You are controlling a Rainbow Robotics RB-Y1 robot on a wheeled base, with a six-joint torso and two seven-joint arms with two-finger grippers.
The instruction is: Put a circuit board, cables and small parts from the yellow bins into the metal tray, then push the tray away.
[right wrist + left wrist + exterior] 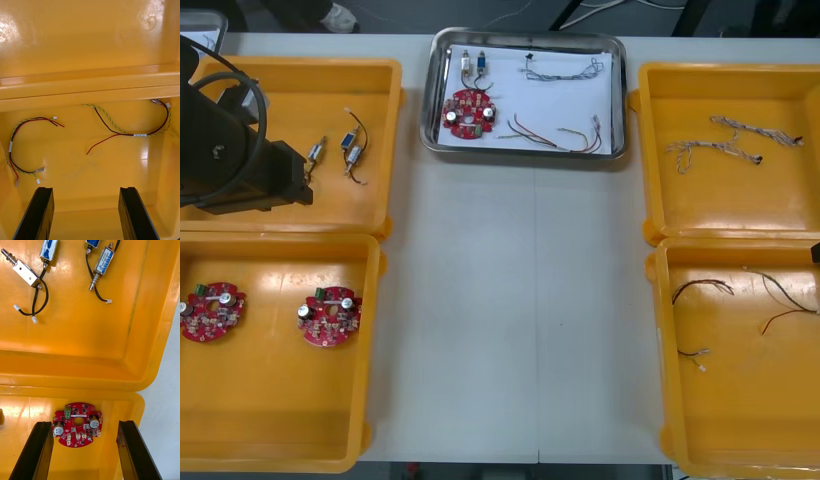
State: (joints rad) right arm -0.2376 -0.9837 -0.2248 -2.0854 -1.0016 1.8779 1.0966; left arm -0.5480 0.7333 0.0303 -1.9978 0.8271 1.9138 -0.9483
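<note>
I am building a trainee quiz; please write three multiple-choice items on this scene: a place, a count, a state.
1. The circuit board in the metal tray lies: A) left B) right C) middle
2. The near left bin holds how many circuit boards? A) one B) two C) four
3. The left gripper, above the far left bin, and right gripper, above the near right bin, are: A) both open B) both shut C) holding cables
Answers: 1 A, it sits by the tray's left wall; 2 B, two lie there; 3 A, both finger pairs stand apart, empty.
</note>
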